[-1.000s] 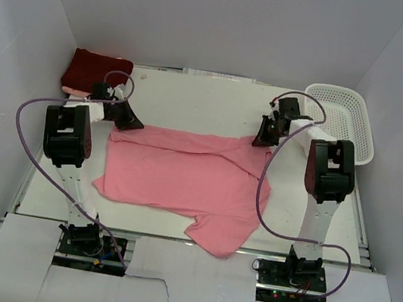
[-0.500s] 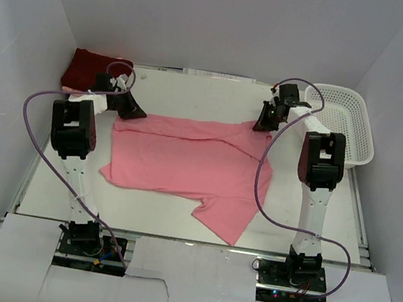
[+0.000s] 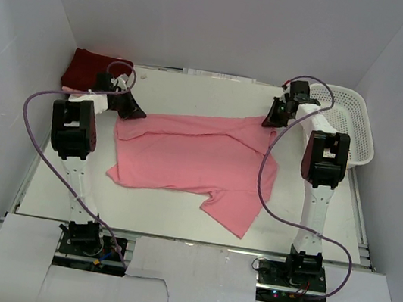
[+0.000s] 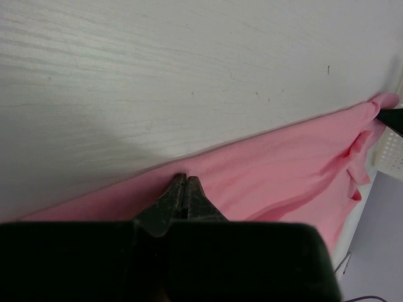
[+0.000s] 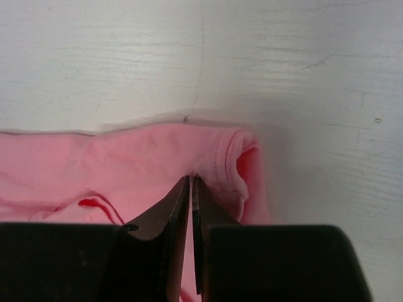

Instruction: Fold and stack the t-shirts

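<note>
The salmon pink t-shirt (image 3: 193, 157) lies spread across the middle of the table, its far edge pulled taut between my two grippers. My left gripper (image 3: 136, 115) is shut on the far left corner; in the left wrist view its jaws (image 4: 184, 177) pinch pink cloth (image 4: 283, 170). My right gripper (image 3: 269, 122) is shut on the far right corner, where the right wrist view shows the jaws (image 5: 191, 180) nipping the cloth (image 5: 138, 163) beside a hemmed sleeve opening (image 5: 236, 157). The dark maroon t-shirt (image 3: 92, 68) sits folded at the far left corner of the table.
A white mesh basket (image 3: 364, 138) stands at the far right, just beyond my right gripper. White walls close in the table on three sides. One sleeve of the pink shirt (image 3: 233, 217) trails toward the near edge.
Both grippers have moved toward the far side of the table, dragging the pink t-shirt with them and a little to the right. Its far edge is now straighter.
</note>
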